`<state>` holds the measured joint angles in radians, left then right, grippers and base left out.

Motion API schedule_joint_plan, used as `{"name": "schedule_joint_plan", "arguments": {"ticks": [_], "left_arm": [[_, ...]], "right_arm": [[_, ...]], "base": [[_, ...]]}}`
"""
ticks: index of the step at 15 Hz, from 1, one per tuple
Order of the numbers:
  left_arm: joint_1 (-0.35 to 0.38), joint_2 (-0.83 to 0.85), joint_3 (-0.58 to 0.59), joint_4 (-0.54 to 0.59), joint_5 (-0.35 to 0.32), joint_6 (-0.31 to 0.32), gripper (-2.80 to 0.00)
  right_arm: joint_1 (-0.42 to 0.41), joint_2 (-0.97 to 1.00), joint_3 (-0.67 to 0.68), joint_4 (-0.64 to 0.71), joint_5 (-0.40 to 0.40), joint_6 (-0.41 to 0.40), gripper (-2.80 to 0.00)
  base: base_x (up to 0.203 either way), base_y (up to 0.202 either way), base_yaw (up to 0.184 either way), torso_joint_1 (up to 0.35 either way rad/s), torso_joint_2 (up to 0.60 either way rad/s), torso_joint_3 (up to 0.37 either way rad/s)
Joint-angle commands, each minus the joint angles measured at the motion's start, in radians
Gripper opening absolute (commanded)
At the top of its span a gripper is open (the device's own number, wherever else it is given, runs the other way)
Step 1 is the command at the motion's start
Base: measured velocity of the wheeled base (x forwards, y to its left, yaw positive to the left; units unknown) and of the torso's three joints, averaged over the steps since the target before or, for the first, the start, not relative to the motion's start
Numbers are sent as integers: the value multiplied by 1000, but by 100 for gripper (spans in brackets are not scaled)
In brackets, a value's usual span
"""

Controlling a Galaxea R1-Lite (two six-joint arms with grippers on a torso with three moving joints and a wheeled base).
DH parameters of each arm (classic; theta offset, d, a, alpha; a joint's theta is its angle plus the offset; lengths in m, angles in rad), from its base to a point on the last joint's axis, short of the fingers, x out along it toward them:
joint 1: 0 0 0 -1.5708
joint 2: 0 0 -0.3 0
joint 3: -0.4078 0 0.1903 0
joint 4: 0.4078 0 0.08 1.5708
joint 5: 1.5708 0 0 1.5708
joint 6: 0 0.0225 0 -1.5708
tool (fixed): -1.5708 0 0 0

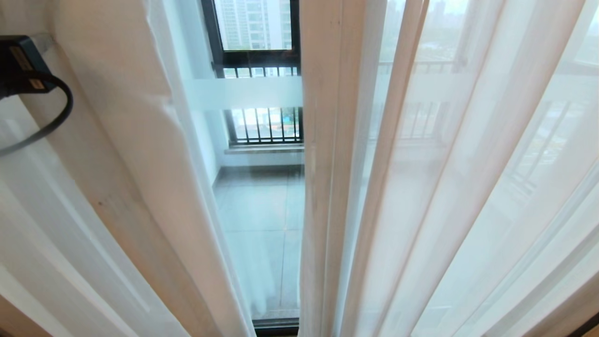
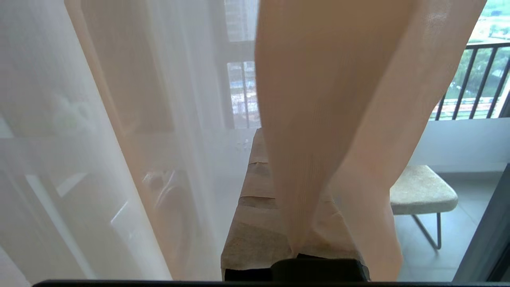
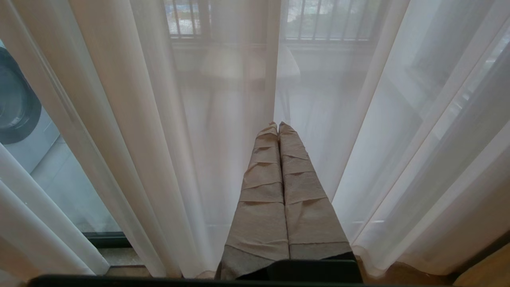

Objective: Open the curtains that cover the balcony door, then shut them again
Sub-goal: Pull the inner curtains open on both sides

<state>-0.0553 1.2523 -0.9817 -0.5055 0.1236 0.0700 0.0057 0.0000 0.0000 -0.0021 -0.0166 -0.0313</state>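
While both jaws pressed together, curtains (image 1: 140,164) parted, narrow balcony door (image 1: 262,224) gap.

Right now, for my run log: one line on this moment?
left gripper: shut, fingers under sheer curtains | right gripper: shut, idle | balcony door: gap showing

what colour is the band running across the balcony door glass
Frosted white, a plain horizontal band across the balcony door; it shows best in the head view.

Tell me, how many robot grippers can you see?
2. The left gripper is shut on a fold of the curtain. The right gripper is shut before the white curtain, holding nothing.
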Motion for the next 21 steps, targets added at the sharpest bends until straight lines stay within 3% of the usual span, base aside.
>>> {"name": "schedule_joint_plan", "arguments": {"ticks": [1, 21], "left_arm": [[-1, -20, 1, -2, 1, 1, -280], [-8, 52, -20, -14, 4, -13, -280]], "right_arm": [[0, 0, 0, -1, 0, -1, -280], [0, 2, 0, -1, 0, -1, -280]], "base": [[0, 0, 0, 0, 0, 0], [0, 0, 0, 0, 0, 0]]}}
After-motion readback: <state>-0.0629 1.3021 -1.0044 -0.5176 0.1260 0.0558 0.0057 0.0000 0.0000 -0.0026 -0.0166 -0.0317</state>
